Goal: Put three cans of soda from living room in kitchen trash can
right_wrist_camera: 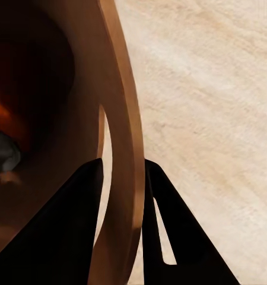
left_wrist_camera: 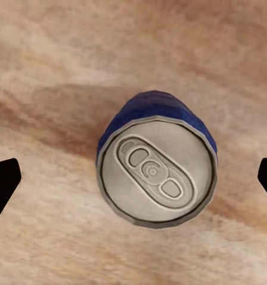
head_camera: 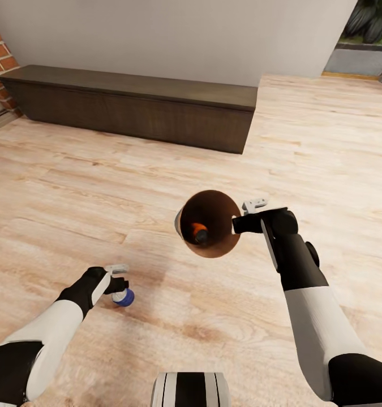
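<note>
The right claw (head_camera: 248,216) is clamped on the rim of the trash can (head_camera: 209,249), one finger inside the wall and one outside. That grip holds the bin tipped off the wood floor (head_camera: 304,141), mouth up, probably so it travels along as a ready receptacle. Deep inside, beyond the inner finger, lies an orange can (head_camera: 199,229).

The left claw (head_camera: 118,282) hangs spread wide directly over a blue can (left_wrist_camera: 157,169) standing upright on the floor. Its dark fingertips (left_wrist_camera: 4,187) sit well clear on either side, gripping nothing. It looks lined up for a straight drop onto the can.
</note>
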{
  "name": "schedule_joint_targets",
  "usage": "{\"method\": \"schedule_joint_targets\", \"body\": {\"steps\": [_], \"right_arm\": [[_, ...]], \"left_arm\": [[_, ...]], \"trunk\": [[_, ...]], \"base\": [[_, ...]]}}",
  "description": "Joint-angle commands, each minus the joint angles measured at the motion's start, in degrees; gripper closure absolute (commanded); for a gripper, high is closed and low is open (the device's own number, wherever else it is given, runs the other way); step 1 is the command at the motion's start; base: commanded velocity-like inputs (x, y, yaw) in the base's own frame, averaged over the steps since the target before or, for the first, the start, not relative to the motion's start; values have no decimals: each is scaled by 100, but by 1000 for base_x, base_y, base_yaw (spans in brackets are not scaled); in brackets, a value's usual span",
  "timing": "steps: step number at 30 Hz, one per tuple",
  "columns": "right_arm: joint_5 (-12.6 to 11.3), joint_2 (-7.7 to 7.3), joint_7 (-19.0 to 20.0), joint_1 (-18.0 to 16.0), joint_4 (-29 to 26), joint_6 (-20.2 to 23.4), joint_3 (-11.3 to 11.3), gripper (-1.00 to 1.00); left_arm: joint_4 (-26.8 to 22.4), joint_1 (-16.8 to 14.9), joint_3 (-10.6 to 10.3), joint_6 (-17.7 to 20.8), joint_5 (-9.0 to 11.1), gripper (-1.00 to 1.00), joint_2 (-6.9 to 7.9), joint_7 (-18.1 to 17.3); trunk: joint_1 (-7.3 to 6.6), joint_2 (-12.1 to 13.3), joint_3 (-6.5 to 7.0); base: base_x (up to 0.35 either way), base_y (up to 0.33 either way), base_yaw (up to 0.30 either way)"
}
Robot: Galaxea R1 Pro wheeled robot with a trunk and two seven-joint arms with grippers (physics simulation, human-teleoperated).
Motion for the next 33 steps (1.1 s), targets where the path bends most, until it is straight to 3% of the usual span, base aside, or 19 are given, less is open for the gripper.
{"method": "schedule_joint_targets", "body": {"steps": [1, 18, 33], "right_arm": [[-104, 2, 31, -2, -7, 9, -2, 100], [-96, -3, 23, 28, -7, 9, 16, 100], [-98, -5, 23, 30, -32, 9, 10, 100]], "left_arm": [[0, -12, 0, 0, 2, -100, 8, 1], [5, -50, -26, -17, 9, -100, -10, 1], [6, -50, -26, -26, 10, -100, -33, 3]], "trunk": [[-2, -1, -8], [-2, -1, -83], [29, -17, -379]], "base": [[0, 0, 0], [0, 0, 0], [0, 0, 0]]}}
